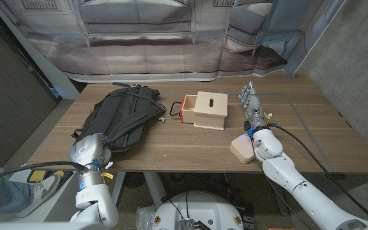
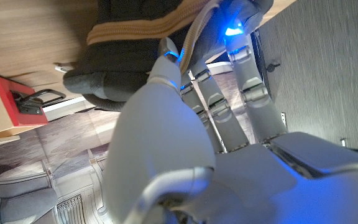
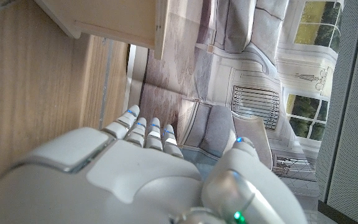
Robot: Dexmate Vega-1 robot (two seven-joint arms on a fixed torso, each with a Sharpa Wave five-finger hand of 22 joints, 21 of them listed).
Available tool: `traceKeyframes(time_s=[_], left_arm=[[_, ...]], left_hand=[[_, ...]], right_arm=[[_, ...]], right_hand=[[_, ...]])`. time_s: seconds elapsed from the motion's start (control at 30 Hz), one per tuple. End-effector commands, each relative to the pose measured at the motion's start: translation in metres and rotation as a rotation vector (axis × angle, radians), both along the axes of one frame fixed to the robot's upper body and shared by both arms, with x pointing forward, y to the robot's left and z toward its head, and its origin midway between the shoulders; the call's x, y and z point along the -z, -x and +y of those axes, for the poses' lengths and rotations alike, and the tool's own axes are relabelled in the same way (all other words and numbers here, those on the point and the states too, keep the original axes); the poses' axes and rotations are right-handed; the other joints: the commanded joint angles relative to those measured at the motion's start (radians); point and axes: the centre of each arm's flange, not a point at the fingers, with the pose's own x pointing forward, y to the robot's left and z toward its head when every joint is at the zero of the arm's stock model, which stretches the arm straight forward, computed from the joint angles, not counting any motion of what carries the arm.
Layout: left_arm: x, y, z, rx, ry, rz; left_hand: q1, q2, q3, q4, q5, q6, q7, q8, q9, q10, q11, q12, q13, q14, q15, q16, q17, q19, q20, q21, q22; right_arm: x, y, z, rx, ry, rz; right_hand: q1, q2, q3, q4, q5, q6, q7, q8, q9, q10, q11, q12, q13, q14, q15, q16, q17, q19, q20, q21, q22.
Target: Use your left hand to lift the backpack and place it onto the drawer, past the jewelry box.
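Hiding left hand (image 1: 98,148), backpack (image 1: 126,115), grip unclear

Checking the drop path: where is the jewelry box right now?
In the head view the jewelry box sits near the table's front edge on the robot's right, beside the right hand's wrist, in front of the drawer.

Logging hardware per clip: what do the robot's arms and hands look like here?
Both arms have glossy white rounded shells. The left arm carries grey cables and a yellow tag near the wrist; a black cable runs along the right arm. The left robot hand has grey segmented fingers with blue lights; the right robot hand is grey too, with small blue lights on its white-shelled fingers.
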Motion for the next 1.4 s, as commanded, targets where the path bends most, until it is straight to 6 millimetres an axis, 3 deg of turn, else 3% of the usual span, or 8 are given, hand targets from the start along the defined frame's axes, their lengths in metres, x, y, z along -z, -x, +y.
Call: traceKeyframes(time_s=[0.03,1.0,1.4], left_arm=[[-0.023,0.006,-0.004,-0.026,-0.048,-0.029],[-0.054,0.019,0.002,-0.038,-0.143,-0.142],[-0.083,0.020,0.007,-0.026,-0.186,-0.201]], left_hand=[[-0.005,0.006,0.081,0.060,0.050,0.099,0.045,0.009,0.028,0.031,-0.031,0.002,0.201,0.093,-0.100,-0.002,0.072,0.019,-0.017,-0.005,0.002],[-0.021,-0.001,0.099,0.064,0.058,0.099,0.032,0.014,0.032,0.034,-0.033,-0.005,0.239,0.090,-0.105,-0.007,0.091,0.015,-0.020,-0.013,0.003],[-0.025,-0.004,0.108,0.063,0.060,0.099,0.031,0.016,0.034,0.035,-0.038,-0.010,0.255,0.089,-0.106,-0.009,0.100,0.012,-0.021,-0.016,0.003]], right_arm=[[0.002,-0.002,-0.004,-0.004,-0.011,0.001],[-0.006,0.005,0.000,-0.003,0.009,-0.015],[-0.011,-0.002,0.003,-0.008,0.004,-0.016]], right_hand=[[0.005,0.002,-0.007,-0.001,-0.002,0.003,0.005,0.001,0.003,0.006,0.005,0.001,0.005,0.009,0.005,0.005,0.002,0.007,0.000,0.007,0.003],[0.004,0.004,-0.009,-0.002,-0.003,0.004,0.007,0.000,0.003,0.010,0.008,0.002,0.005,0.011,0.006,0.004,0.002,0.010,0.001,0.006,0.003],[0.005,0.005,-0.010,-0.002,-0.003,0.005,0.009,0.000,0.003,0.010,0.008,0.002,0.005,0.013,0.006,0.004,0.002,0.012,0.000,0.006,0.003]])
